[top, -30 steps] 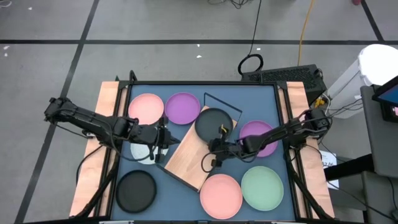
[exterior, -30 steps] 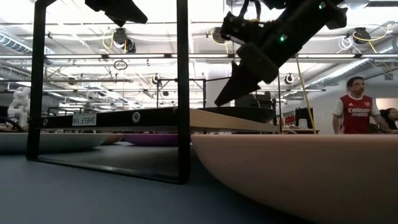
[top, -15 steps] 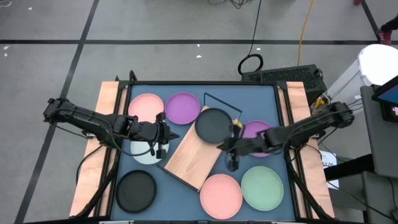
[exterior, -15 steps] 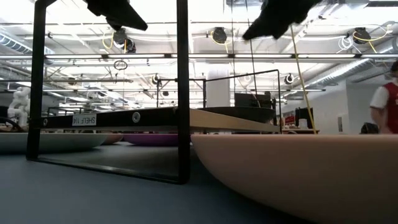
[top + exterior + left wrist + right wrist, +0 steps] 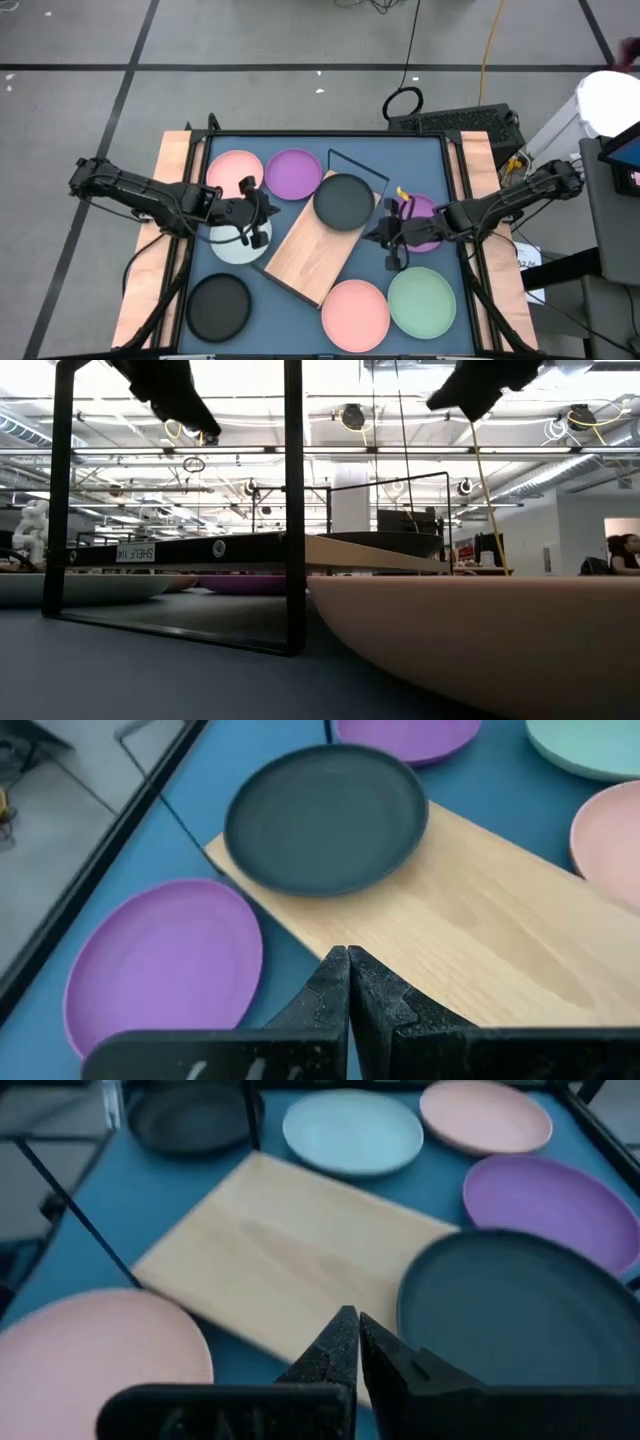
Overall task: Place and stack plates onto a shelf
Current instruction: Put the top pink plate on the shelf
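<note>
The light wooden shelf (image 5: pixel 312 252) lies slantwise mid-table. One black plate (image 5: pixel 343 200) rests flat on the shelf's far end (image 5: pixel 325 818) (image 5: pixel 510 1310). My left gripper (image 5: pixel 260 210) (image 5: pixel 348 972) is shut and hovers over the white-grey plate (image 5: pixel 238 243), at the shelf's left edge. My right gripper (image 5: pixel 386 240) (image 5: pixel 350 1332) is shut too and hovers right of the shelf, by a purple plate (image 5: pixel 420 222). Both arms (image 5: pixel 165 385) (image 5: pixel 480 380) are high above the table in the low view.
More plates lie flat on the blue table: pink (image 5: pixel 235 172) and purple (image 5: pixel 293 172) at the far left, black (image 5: pixel 220 305) at the near left, pink (image 5: pixel 355 312) and pale green (image 5: pixel 422 298) at the near right. The shelf's black wire frame (image 5: pixel 293 510) stands upright.
My right gripper has risen from just over the shelf beside the black plate and drawn back toward the table's right edge. The left gripper has shifted a little toward the far edge. The black plate has stayed on the shelf.
</note>
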Available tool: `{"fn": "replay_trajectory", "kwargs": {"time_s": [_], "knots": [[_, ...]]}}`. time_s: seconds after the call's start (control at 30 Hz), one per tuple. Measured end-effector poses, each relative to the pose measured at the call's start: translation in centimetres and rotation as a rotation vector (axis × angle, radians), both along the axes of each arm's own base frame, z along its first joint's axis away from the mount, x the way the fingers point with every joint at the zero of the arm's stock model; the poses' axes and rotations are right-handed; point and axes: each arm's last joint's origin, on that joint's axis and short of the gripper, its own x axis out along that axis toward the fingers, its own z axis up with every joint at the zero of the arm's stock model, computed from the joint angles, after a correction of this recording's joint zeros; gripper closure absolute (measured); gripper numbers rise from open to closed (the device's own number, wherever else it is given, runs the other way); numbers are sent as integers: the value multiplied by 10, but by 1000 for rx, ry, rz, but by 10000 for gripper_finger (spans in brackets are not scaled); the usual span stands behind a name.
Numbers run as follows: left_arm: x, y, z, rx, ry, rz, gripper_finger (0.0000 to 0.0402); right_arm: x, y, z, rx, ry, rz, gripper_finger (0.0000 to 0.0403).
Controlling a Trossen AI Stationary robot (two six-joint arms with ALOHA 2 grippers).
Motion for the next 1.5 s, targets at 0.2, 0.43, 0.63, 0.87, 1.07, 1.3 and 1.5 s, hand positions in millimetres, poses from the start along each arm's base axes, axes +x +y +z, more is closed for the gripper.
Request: {"fn": "replay_trajectory", "kwargs": {"time_s": [0.2, 0.43, 0.63, 0.87, 1.07, 1.3, 1.5], "knots": [[-2, 1, -2, -20, 7, 59, 398, 1, 2, 1, -40, -12, 62, 403], [-5, 3, -4, -37, 39, 79, 398, -4, 0, -5, -76, 67, 74, 403], [-12, 6, -3, -117, 77, 147, 398, -6, 0, -8, -89, 99, 80, 403], [-13, 5, -4, -117, 90, 140, 398, -6, 0, -7, -89, 96, 80, 403], [-16, 5, -3, -116, 98, 141, 398, -6, 0, -7, -89, 96, 80, 403], [-23, 6, -4, -161, 152, 131, 398, -6, 0, -7, -89, 96, 80, 403], [-26, 17, -4, -181, 173, 175, 398, -6, 0, -7, -89, 96, 81, 403]]}}
